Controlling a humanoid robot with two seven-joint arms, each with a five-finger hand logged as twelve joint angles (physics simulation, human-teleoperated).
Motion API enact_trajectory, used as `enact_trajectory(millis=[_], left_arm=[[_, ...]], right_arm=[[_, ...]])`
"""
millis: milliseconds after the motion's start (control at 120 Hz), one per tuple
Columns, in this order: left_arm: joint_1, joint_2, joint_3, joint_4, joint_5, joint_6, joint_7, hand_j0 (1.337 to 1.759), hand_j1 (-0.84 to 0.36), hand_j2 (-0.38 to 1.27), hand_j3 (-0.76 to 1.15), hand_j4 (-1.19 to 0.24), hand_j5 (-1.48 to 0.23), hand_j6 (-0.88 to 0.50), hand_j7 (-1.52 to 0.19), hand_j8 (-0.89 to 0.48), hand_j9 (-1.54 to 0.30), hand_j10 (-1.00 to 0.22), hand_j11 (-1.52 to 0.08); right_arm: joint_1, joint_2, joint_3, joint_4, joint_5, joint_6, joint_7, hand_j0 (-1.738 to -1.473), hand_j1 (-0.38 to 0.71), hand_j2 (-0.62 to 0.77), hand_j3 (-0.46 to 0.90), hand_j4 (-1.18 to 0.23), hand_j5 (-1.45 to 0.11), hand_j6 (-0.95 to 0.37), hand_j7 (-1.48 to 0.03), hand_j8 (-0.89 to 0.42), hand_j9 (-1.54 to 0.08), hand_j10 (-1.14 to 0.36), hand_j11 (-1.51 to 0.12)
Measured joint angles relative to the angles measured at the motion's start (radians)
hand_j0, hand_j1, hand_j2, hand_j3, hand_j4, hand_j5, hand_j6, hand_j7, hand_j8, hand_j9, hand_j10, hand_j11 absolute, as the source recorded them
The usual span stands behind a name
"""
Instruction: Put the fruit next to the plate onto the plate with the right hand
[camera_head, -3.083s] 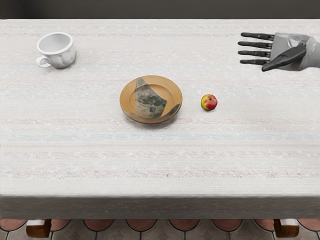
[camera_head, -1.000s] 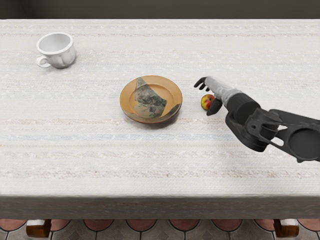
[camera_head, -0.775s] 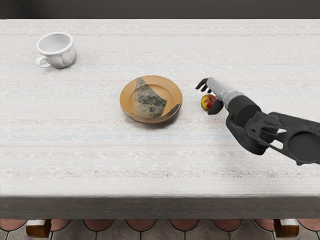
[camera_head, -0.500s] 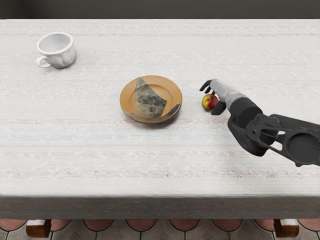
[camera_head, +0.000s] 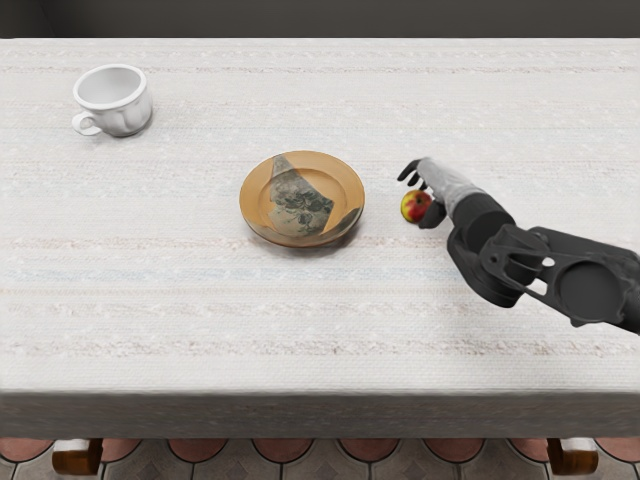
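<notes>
Right hand (camera_head: 431, 186), earlier open at the far right, now sits at the apple (camera_head: 413, 207). Head view: fingers (camera_head: 408, 172) are bent behind the apple with a gap, and the grasp doesn't look closed yet. Apple lies just right of the plate (camera_head: 252, 200), not on it. Closing the grasp is probably next.

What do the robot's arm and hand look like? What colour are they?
Only the right arm shows. It is mostly dark grey to black and built from chunky rounded joints, with one big flat disc and some open struts beside it. Near the wrist it becomes a lighter grey tube. The robot hand has thin black fingers. No cables, stickers or writing can be seen.
</notes>
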Motion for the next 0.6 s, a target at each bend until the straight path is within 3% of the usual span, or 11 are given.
enact_trajectory(millis=[367, 600], left_arm=[[0.000, 0.000, 0.000, 0.000, 0.000, 0.000, 0.000, 1.658, 0.06, 0.05, 0.00, -0.25, -0.32, -0.25, -0.32, -0.25, -0.32, -0.25, -0.32], [0.000, 0.000, 0.000, 0.000, 0.000, 0.000, 0.000, 1.658, 0.06, 0.05, 0.00, -0.25, -0.32, -0.25, -0.32, -0.25, -0.32, -0.25, -0.32]], right_arm=[[-0.007, 0.026, -0.002, -0.024, -0.001, -0.002, 0.000, -1.658, 0.18, -0.09, 0.00, -0.45, -0.58, -0.45, -0.58, -0.45, -0.58, -0.45, -0.58], [-0.013, 0.030, -0.002, -0.041, -0.003, -0.001, -0.001, -1.653, 0.26, -0.05, 0.00, -0.55, -0.73, -0.40, -0.72, -0.34, -0.73, -0.56, -0.73]])
